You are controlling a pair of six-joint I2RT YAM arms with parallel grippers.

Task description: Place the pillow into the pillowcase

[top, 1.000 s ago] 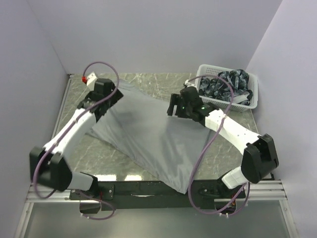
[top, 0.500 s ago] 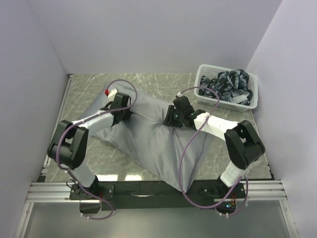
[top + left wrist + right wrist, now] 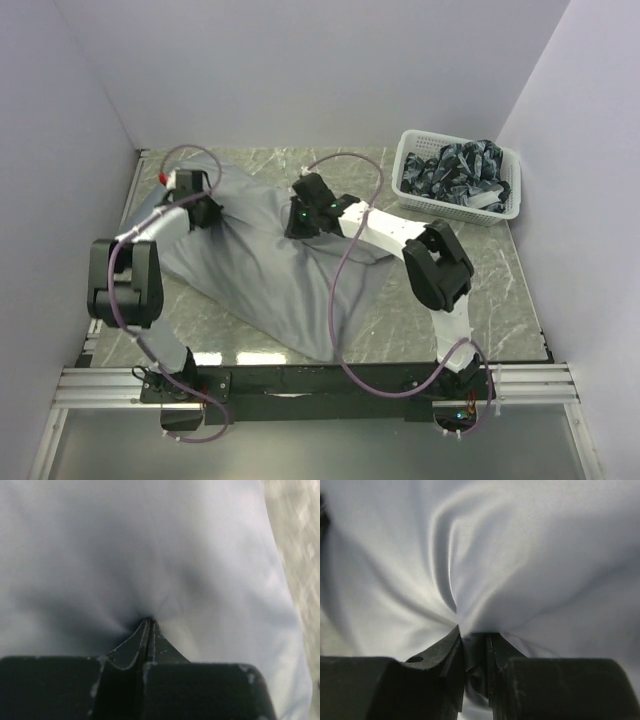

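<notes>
The grey pillowcase (image 3: 270, 275) lies bulky across the table, bunched along its far edge. The pillow is hidden in every view. My left gripper (image 3: 204, 214) is on the left part of the pillowcase. In the left wrist view its jaws (image 3: 149, 622) are shut tight, with the grey cloth (image 3: 150, 545) puckering at their tips. My right gripper (image 3: 299, 221) sits at the middle of the far edge. The right wrist view shows it (image 3: 476, 641) shut on a fold of the grey cloth (image 3: 520, 555), which runs down between the fingers.
A white basket (image 3: 412, 160) holding dark patterned cloth stands at the far right corner. Grey walls close in the left, far and right sides. Bare marble tabletop (image 3: 490, 270) shows to the right of the pillowcase, and the arms' cables loop above it.
Both grippers closed onto the pillowcase, then shifted left, dragging and bunching the cloth. The right arm now reaches further across to the left.
</notes>
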